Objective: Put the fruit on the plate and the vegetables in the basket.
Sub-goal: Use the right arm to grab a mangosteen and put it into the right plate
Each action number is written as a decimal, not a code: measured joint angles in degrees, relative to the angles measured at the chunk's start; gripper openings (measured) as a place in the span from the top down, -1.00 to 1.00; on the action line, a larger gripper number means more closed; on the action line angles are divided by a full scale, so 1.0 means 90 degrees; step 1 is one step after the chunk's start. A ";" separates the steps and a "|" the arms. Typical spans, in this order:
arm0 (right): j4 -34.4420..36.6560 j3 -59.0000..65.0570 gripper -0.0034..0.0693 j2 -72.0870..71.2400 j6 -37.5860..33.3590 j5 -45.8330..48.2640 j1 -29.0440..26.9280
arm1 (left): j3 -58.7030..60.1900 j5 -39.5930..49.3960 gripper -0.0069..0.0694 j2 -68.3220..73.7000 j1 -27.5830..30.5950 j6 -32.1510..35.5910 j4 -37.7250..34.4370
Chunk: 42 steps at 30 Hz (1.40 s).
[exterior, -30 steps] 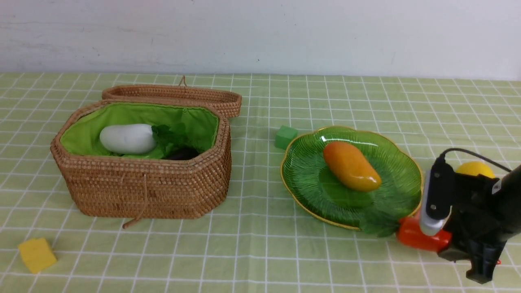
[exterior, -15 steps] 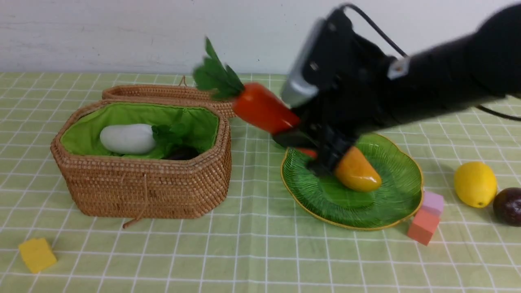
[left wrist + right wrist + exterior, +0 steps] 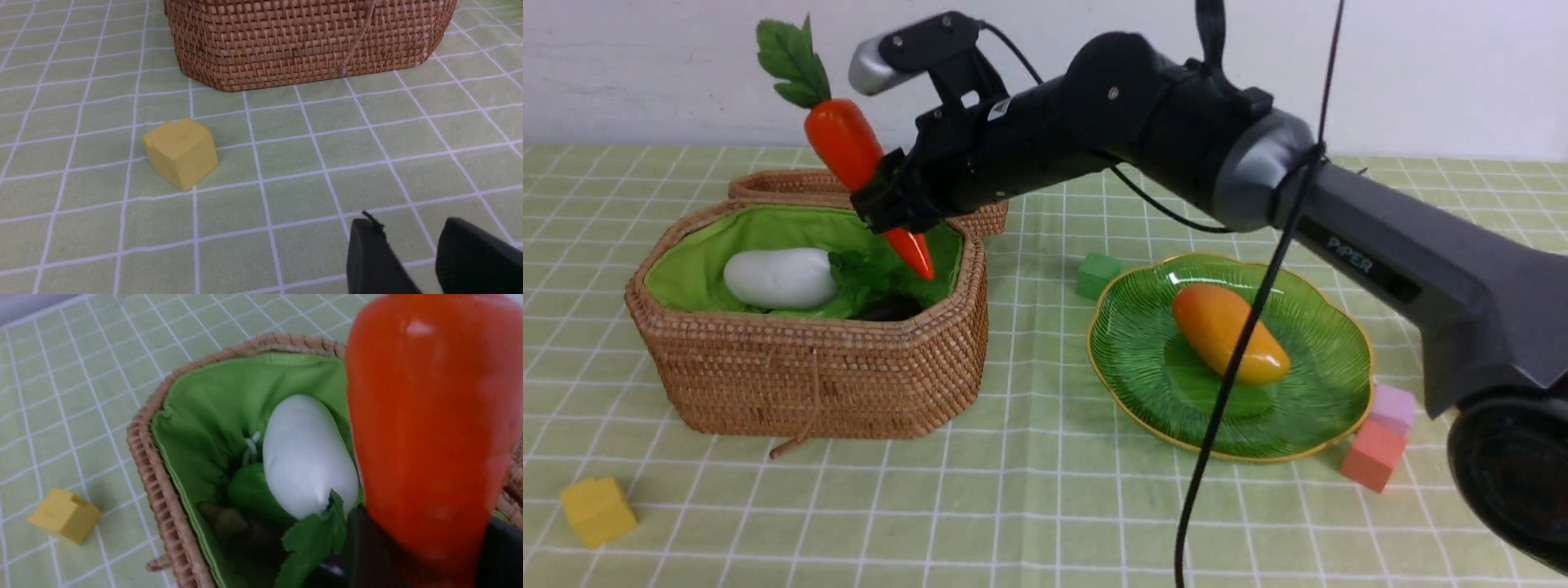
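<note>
Above the open basket (image 3: 809, 367), the right fingers (image 3: 907, 211) clench the carrot (image 3: 845, 147) low on its body, long axis steep, tip down, leaves up. I judge the drop lies straight below, beside the radish (image 3: 780, 278). Meanwhile the left fingers (image 3: 367, 253) hang parted and empty over the counter (image 3: 286, 171).

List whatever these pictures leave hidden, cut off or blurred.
- Dark thing low in the basket: front view, hidden by the wall and radish leaves.
- Right gripper fingers: right wrist view, covered by the blurred carrot.
- Left gripper: left wrist view, cut off by the edge.
- Table right of the plate: front view, blocked by the right arm.
</note>
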 joint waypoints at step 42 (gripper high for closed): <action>-0.3892 0.5520 -0.81 -0.3194 0.7351 0.1547 -0.5863 | 0.0000 0.0000 0.19 0.0000 0.0000 0.0000 -0.0006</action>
